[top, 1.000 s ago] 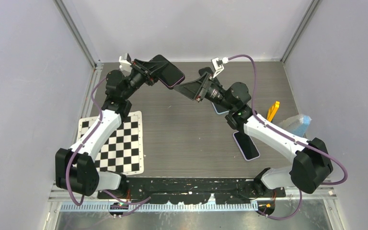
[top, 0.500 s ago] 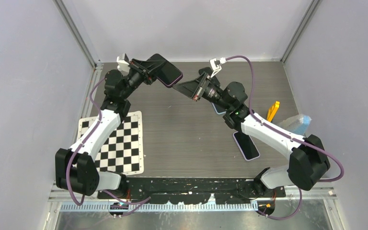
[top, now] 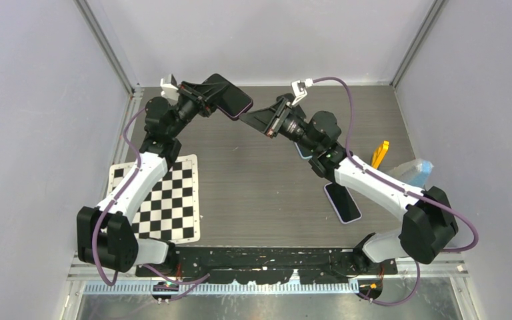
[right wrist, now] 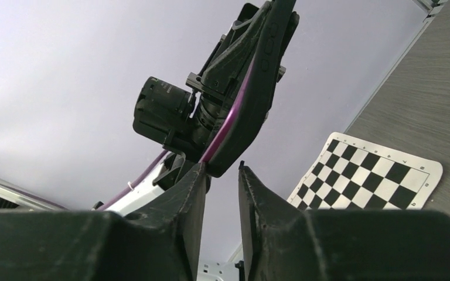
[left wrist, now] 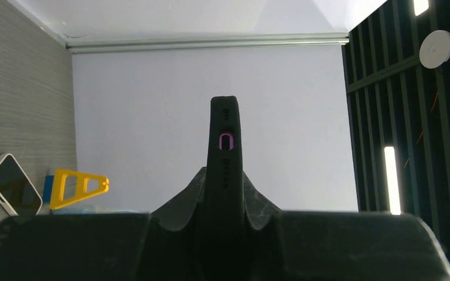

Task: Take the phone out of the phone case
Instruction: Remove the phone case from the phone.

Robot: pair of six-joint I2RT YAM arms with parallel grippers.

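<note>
Left jaws gripping phone (top: pixel 230 99), right jaws perhaps touching it, checkerboard (top: pixel 167 200) on table (top: pixel 260 193)

The dark grey desk (top: pixel 253 193) has a fine, matt wood-grain finish. The black phone case with purple trim (left wrist: pixel 225 158) looks like matt, rubbery plastic. The right arm's black fingers (right wrist: pixel 183 202) are matt, faintly grainy plastic. The white-edged phone lying flat (top: pixel 343 202) has a glossy screen.

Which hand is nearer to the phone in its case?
Left. The left hand is shut on the cased phone, holding it up; the right hand is open at its free corner.
</note>
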